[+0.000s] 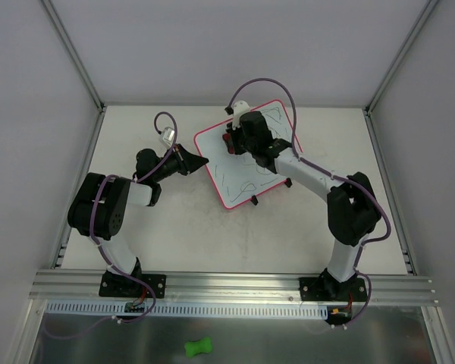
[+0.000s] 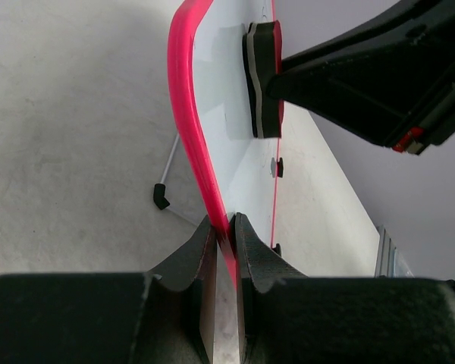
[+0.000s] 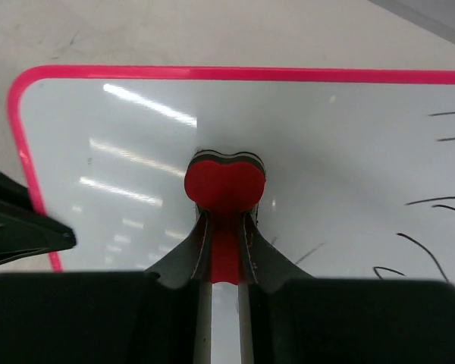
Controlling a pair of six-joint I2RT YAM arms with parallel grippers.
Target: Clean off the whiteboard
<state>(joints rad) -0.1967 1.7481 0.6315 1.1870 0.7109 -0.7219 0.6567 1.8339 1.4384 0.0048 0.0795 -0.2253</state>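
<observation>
left gripper (image 2: pixel 225 230) pinching whiteboard (image 1: pixel 229 176) edge, right gripper (image 3: pixel 226 224) pressing eraser (image 3: pixel 224 182) (apparently touching) nearby

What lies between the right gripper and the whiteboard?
A red eraser: the right gripper is shut on it, and its pad seems pressed on the whiteboard. The left wrist view shows this best.

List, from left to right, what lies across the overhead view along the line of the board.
Left arm's elbow → left gripper, clamped on the board's edge → whiteboard → right arm's elbow. The right gripper and its eraser sit over the whiteboard, so they are left out.
</observation>
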